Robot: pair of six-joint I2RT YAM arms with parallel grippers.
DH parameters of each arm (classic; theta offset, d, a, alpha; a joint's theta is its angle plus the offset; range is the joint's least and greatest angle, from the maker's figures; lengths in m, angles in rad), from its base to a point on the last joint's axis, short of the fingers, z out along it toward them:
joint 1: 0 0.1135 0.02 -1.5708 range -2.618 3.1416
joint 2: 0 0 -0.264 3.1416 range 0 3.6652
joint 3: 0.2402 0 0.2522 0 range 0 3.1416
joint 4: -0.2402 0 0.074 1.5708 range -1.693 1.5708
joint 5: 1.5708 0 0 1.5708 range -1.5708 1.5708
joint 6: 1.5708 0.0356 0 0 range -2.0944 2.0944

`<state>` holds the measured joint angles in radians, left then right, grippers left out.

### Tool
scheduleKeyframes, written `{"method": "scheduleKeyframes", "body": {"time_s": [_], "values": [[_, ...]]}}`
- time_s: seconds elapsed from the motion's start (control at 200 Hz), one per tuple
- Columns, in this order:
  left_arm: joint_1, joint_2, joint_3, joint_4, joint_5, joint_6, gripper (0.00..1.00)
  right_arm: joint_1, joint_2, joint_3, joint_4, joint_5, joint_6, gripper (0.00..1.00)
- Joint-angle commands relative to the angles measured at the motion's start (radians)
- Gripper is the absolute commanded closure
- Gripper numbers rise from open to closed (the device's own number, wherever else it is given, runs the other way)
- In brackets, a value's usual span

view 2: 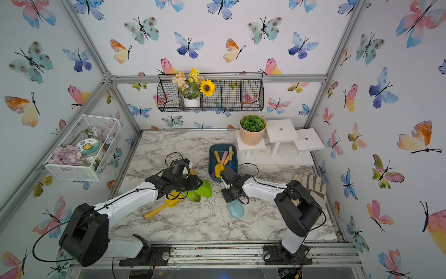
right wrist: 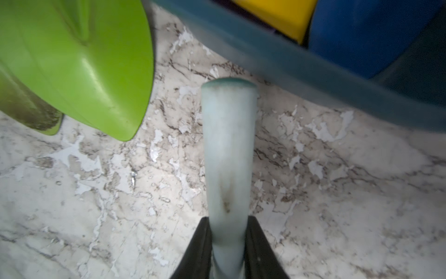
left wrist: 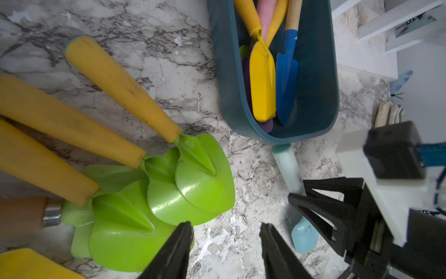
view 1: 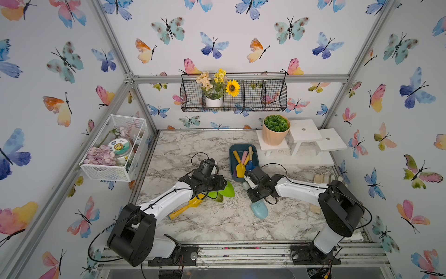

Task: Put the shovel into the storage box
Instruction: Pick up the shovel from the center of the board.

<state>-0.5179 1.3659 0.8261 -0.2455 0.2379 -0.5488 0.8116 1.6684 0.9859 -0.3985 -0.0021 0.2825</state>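
pale blue shovel (right wrist: 228, 157) lies on the bench (right wrist: 96, 193) near the storage box (right wrist: 289, 72), its handle clamped in the right gripper (right wrist: 228, 224); left gripper (left wrist: 225, 224) hangs narrowly parted, empty.

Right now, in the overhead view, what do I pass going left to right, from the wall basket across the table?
In a top view: white mesh basket → yellow shovel → green shovels → pale blue shovel → gloves.

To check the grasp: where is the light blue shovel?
In both top views the light blue shovel lies right of the green shovels, near the storage box, handle in the right gripper.
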Motion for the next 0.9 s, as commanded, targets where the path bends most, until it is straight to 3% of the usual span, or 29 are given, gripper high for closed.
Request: {"method": "scheduleKeyframes", "body": {"time_s": [0.0, 0.365, 0.896], "values": [[0.025, -0.043, -0.001, 0.012, 0.024, -0.018, 0.47, 0.005, -0.058, 0.024, -0.047, -0.038, -0.022, 0.76], [0.054, -0.078, 0.024, 0.014, 0.040, -0.041, 0.47, 0.004, -0.033, 0.241, -0.120, -0.029, -0.008, 0.77], [0.075, -0.060, 0.105, 0.045, 0.054, -0.075, 0.47, -0.054, 0.266, 0.689, -0.185, 0.095, 0.007, 0.77]]}}
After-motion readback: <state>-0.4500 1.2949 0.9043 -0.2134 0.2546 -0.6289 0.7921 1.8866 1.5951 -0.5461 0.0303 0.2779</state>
